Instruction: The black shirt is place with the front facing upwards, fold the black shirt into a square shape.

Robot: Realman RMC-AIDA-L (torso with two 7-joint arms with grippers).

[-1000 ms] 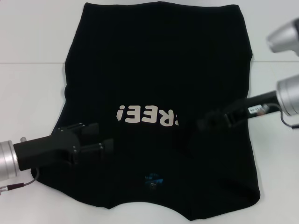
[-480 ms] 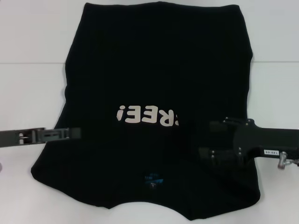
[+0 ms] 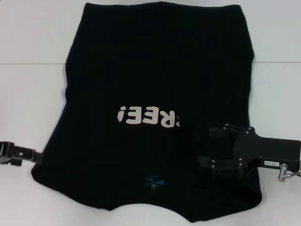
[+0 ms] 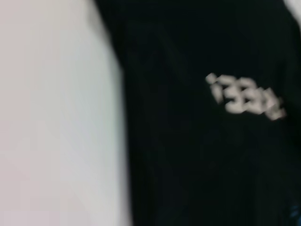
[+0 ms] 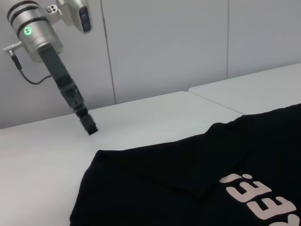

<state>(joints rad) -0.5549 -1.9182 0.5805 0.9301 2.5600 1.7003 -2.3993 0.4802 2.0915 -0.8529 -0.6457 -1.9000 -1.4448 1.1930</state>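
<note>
The black shirt [image 3: 155, 70] lies flat on the white table [image 3: 28, 94], its white letters [image 3: 148, 117] upside down to me and its blue neck label [image 3: 154, 180] near the front edge. My right gripper [image 3: 207, 146] hovers open over the shirt's near right part, with nothing between its fingers. My left gripper [image 3: 33, 155] sits low at the shirt's left edge, seen side-on. In the right wrist view the left gripper [image 5: 89, 127] hangs over bare table beyond the shirt [image 5: 188, 188]. The left wrist view shows the shirt [image 4: 197, 155] and its letters [image 4: 244, 99].
White table surrounds the shirt on the left, right and far side. A seam [image 3: 33, 63] between two table sections runs across the back. A pale wall [image 5: 164, 47] stands behind the table in the right wrist view.
My left gripper has pulled back leftwards off the shirt to its left edge. My right gripper has swung nearer and lower over the shirt's right side.
</note>
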